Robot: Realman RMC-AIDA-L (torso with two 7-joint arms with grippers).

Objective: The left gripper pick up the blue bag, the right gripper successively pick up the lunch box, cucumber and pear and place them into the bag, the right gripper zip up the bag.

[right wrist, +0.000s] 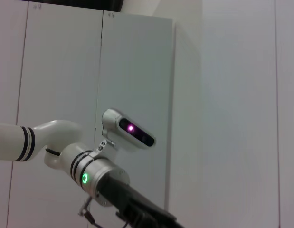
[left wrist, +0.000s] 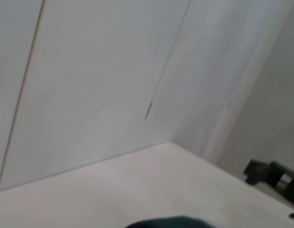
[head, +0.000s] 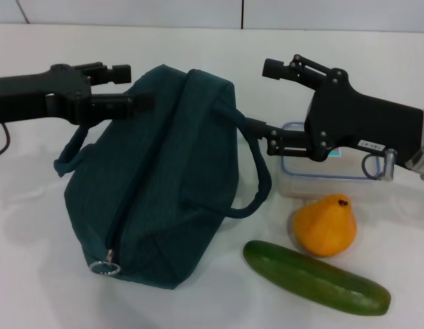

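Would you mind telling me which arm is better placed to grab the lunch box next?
The right gripper: it hangs directly over the lunch box, jaws open. The left gripper is across the blue bag.

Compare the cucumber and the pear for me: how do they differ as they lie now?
The cucumber is long, dark green and lies flat at the table's near edge; the pear is squat, orange-yellow and sits behind it, nearer the lunch box. Both rest on the white table, outside the blue bag, untouched by either pincer.

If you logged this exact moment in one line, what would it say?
left end effector: at blue bag top | right end effector: open, beside bag | lunch box, pear, cucumber: on table
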